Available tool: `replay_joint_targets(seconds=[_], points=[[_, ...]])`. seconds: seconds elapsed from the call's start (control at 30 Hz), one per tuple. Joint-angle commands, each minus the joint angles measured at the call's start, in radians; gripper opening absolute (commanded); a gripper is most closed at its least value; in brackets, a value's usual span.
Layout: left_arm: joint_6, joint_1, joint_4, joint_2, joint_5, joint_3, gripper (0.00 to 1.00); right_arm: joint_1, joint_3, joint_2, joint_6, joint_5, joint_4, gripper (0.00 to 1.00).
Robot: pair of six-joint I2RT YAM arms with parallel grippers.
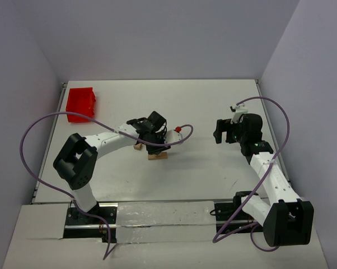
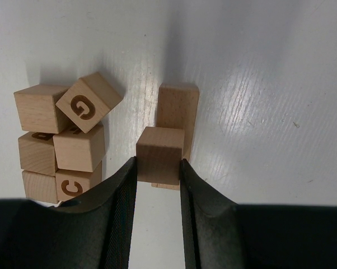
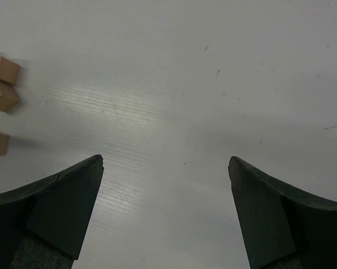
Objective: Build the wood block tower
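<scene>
Listing item one: how did the left hand [image 2: 158,163] stand? the clerk asked.

Item one, the checker replied: left hand, over the middle of the white surface [image 2: 280,101], its two dark fingers [image 2: 121,207] drawn in and pinching a plain wood cube [image 2: 160,148] by opposite sides. Item two: the wood block tower [image 2: 178,106], a single long, flat tan block directly under that cube. Whether cube and block touched could not be told from above.

And the cubes off the tower?

Item three: loose cubes [image 2: 56,145], a tight huddle just left of the tower in the left wrist view, set apart from it. The G cube [image 2: 89,103] lay tilted on top of the huddle. The C cube [image 2: 73,186] sat at its near edge. The others showed plain faces, or letters too hidden to read.

The right side?

Item four: right hand [image 3: 165,162], well apart from the tower toward the right edge of the surface. Its fingers [image 3: 62,207] were spread wide with only bare surface between them. Three tan cubes [image 3: 1,95] showed at the left border of its wrist view. Item five: red bin [image 1: 80,104], at the far left corner, well apart from the blocks.
</scene>
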Motion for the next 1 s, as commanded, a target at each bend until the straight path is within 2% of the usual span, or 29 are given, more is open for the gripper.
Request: replay_joint_targets(seconds=[0.0, 0.3, 0.57, 0.83, 0.97], points=[[0.017, -0.008, 0.035, 0.003, 0.017, -0.011, 0.22, -0.005, 0.057, -0.005, 0.001, 0.009, 0.005, 1.0], [0.018, -0.007, 0.038, 0.0, 0.018, -0.019, 0.23, -0.005, 0.054, -0.007, 0.0, 0.011, 0.006, 1.0], [0.019, -0.006, 0.04, 0.002, 0.02, -0.026, 0.3, -0.006, 0.053, -0.011, -0.002, 0.013, 0.005, 1.0], [0.024, -0.007, 0.03, 0.008, 0.026, -0.013, 0.4, -0.005, 0.054, -0.01, -0.002, 0.014, 0.005, 1.0], [0.03, -0.008, 0.021, 0.005, 0.033, -0.014, 0.54, -0.005, 0.054, -0.01, -0.002, 0.014, 0.004, 1.0]])
